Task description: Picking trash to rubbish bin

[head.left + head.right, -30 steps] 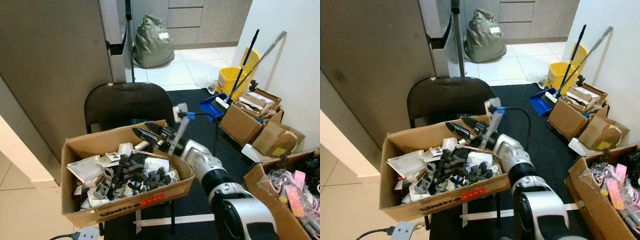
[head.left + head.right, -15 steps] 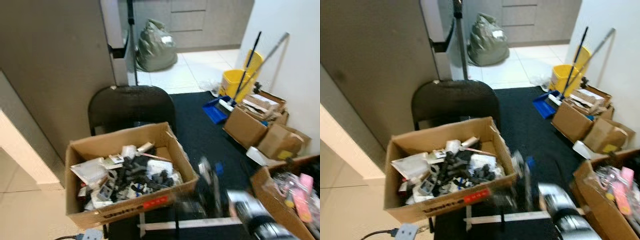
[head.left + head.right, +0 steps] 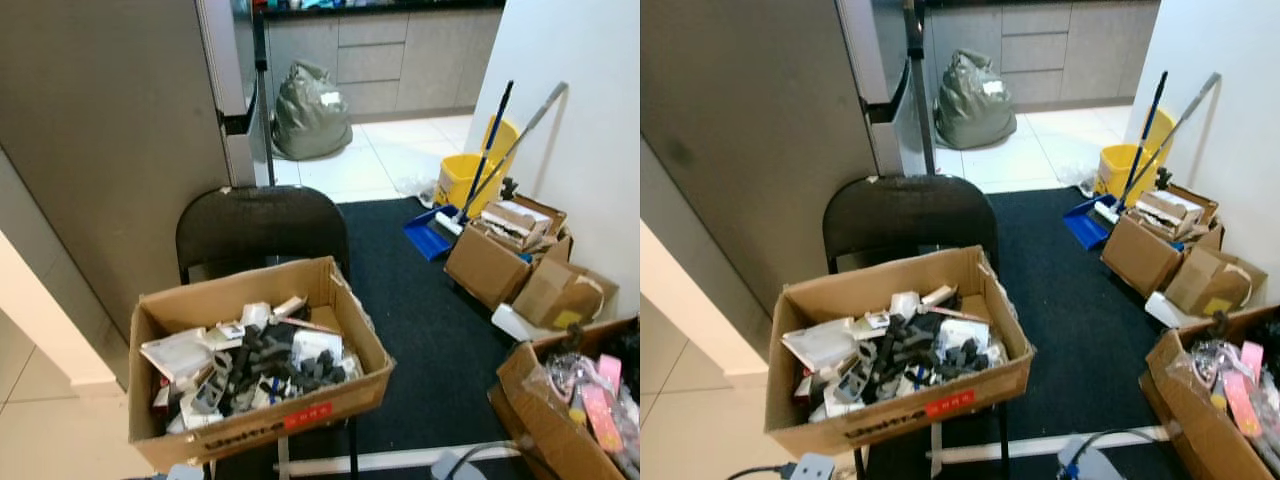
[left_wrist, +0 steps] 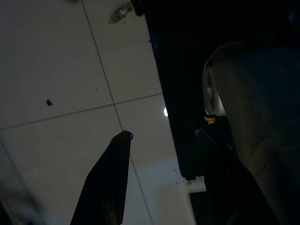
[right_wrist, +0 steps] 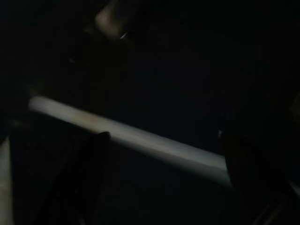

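Left wrist view: left gripper (image 4: 161, 136) jaws apart, empty.

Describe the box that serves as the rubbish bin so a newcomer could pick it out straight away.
Start at the black folding chair standing in front of the tall grey cabinet wall. On its seat sits an open cardboard box, heaped with black foam pieces and white packaging. Unlike the other cardboard boxes, which stand on the floor by the white wall, it is raised on the chair and carries a red label on its front.

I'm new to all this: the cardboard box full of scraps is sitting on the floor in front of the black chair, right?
Not quite. In the left eye view the cardboard box full of scraps sits on the seat of the black chair, not on the floor in front of it.
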